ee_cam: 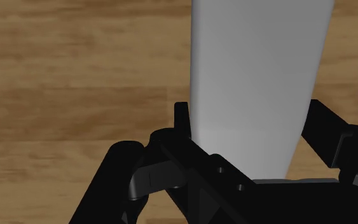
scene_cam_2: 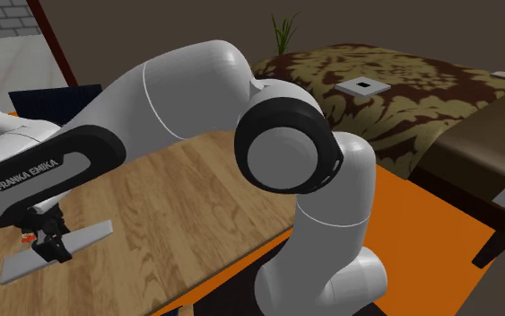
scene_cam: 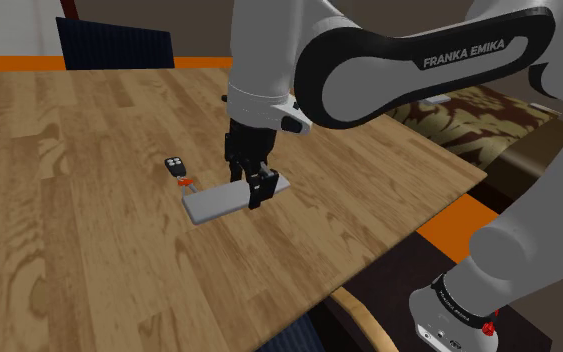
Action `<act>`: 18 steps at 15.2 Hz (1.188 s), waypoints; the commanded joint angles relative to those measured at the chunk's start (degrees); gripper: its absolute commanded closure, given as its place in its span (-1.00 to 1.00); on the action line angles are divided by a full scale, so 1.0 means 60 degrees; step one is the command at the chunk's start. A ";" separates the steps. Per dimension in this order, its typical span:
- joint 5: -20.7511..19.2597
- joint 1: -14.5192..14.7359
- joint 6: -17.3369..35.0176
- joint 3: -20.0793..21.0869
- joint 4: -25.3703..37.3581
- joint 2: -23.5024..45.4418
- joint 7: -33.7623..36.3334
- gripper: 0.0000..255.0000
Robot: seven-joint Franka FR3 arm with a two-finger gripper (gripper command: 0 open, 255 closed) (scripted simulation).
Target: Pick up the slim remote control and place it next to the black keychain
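Observation:
A slim, plain grey remote (scene_cam: 214,203) is clasped near one end by my black gripper (scene_cam: 258,190), which is shut on it. The remote hangs low over the wooden table (scene_cam: 69,220); I cannot tell whether it touches the wood. The small black keychain (scene_cam: 175,164), with an orange tag beside it, lies just beyond the remote's free end, toward the shoulder view's left. In the second exterior view the gripper (scene_cam_2: 55,244) holds the remote (scene_cam_2: 93,233) slightly tilted. In the wrist view the remote (ee_cam: 260,76) runs away from the fingers (ee_cam: 182,118) over the wood.
A dark blue chair (scene_cam: 114,45) stands at the table's far edge. A bed with a brown patterned cover (scene_cam: 474,110) lies beyond the table's right edge. A curved wooden chair back (scene_cam: 364,315) sits below the near edge, by the stand.

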 commanded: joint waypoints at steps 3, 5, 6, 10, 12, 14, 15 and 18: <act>-0.0049 0.0016 0.0161 -0.0028 -0.0144 0.0036 0.0029 1.00; -0.0049 0.0016 0.0161 -0.0028 -0.0144 0.0036 0.0029 1.00; -0.0049 0.0016 0.0161 -0.0028 -0.0144 0.0036 0.0029 1.00; -0.0049 0.0016 0.0161 -0.0028 -0.0144 0.0035 0.0029 -1.00; -0.0049 0.0016 0.0161 -0.0028 -0.0144 0.0035 0.0029 -1.00; 0.0128 -0.0109 -0.0123 0.0079 0.0088 -0.0122 -0.0093 -1.00; 0.0281 -0.0215 -0.0414 0.0169 0.0337 -0.0259 -0.0200 -1.00; 0.0490 -0.0339 -0.0949 0.0272 0.0819 -0.0447 -0.0348 -1.00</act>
